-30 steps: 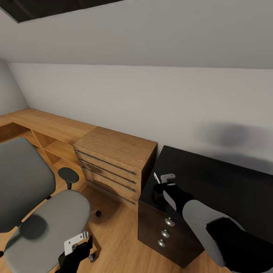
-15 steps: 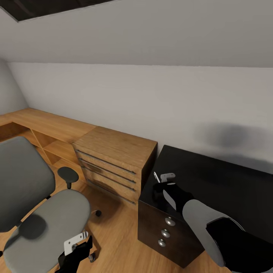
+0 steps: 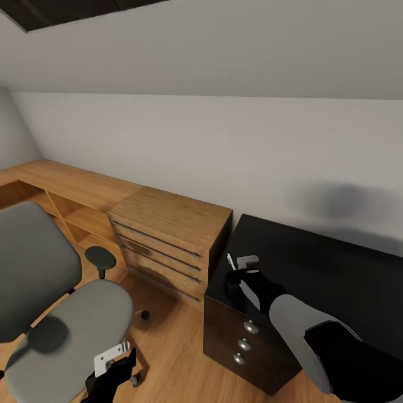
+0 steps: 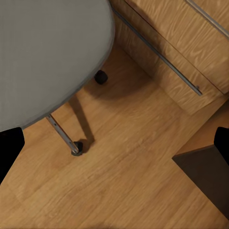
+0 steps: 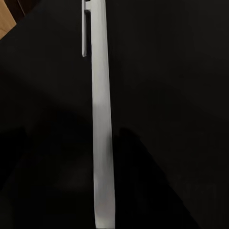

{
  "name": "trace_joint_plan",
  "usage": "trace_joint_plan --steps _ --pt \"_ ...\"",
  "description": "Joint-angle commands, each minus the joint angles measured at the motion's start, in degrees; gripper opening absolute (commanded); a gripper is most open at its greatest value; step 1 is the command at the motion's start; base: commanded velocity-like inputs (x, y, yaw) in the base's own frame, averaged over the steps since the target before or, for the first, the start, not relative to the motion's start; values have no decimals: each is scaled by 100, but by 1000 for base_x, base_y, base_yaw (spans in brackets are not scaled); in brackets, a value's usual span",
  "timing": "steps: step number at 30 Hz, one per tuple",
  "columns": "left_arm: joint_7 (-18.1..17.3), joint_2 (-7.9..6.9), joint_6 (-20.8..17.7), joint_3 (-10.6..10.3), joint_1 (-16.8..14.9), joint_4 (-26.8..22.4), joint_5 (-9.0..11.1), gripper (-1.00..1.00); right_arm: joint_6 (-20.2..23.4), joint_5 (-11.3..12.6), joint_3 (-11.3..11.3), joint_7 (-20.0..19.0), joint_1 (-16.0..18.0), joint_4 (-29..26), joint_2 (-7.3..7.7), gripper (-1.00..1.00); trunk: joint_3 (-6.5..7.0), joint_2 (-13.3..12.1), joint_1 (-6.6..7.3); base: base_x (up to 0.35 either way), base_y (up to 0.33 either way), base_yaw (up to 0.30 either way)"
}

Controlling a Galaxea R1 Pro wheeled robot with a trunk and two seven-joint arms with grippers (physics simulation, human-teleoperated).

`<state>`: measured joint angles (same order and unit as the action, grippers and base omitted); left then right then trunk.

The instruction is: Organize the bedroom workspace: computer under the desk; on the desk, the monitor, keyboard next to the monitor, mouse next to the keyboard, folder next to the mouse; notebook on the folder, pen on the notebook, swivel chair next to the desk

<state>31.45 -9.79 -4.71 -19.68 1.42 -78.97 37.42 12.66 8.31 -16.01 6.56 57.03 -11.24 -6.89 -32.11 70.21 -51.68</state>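
The grey swivel chair (image 3: pixel 67 313) stands at the left of the head view, its seat bare. The black desk (image 3: pixel 324 268) fills the right side, with its black drawer unit below the near corner. My right gripper (image 3: pixel 234 275) hovers over that left end of the desktop, open around the thin white pen (image 3: pixel 230 261), which lies there. In the right wrist view the pen (image 5: pixel 101 119) runs lengthwise over the black desktop. My left gripper (image 3: pixel 115 366) hangs low beside the chair seat, open and holding nothing, over the wooden floor (image 4: pixel 124 171).
A low wooden drawer cabinet (image 3: pixel 168 240) stands between chair and desk, against the white sloping wall. A wooden shelf unit (image 3: pixel 61 193) runs along the wall behind the chair. The chair's chrome leg and caster (image 4: pixel 75 147) lie under my left gripper.
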Motion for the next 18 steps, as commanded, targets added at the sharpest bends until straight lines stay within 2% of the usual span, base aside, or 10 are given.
trace_joint_plan --steps 1,5,18 --pt "37 -5 -21 -10 -1 -13 19 100 54 19 -65 49 -2 48 6 -100 -5 2 -1 0 0 0" --pt "37 -5 -21 -10 -1 -13 19 100 72 33 -61 48 -3 44 11 -100 -5 2 -1 0 0 0" --pt "37 -12 -13 -9 -1 -13 19 100 757 70 -55 34 -1 -7 4 -100 -5 2 -1 0 0 0"
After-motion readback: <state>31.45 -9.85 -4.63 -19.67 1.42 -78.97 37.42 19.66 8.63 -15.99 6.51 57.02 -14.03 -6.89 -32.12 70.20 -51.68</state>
